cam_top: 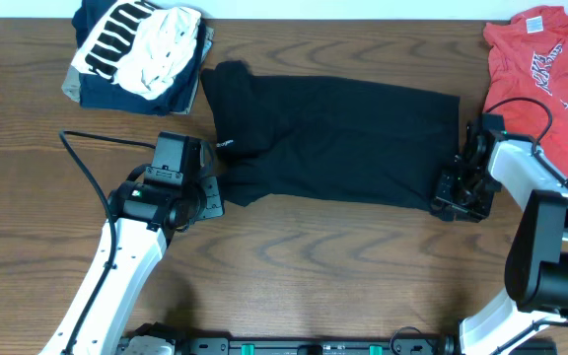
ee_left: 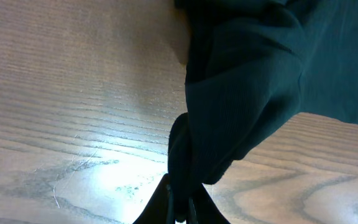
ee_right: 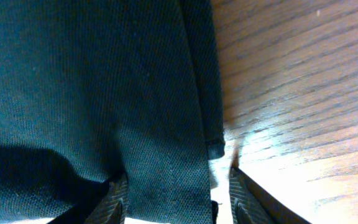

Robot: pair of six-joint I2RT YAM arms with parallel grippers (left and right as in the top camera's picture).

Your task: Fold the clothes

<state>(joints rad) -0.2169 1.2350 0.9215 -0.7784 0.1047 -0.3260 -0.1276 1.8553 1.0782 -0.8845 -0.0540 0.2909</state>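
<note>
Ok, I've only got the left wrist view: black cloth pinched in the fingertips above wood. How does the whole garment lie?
Observer: The large black fabric garment lies spread as a rough rectangle across the brown wooden table.
Operator: And the other arm?
Observer: The right gripper is at the garment's right edge, jaws apart with the hem between them.
Operator: Other clothes?
Observer: A coral-red T-shirt with white print lies at the far right corner.
</note>
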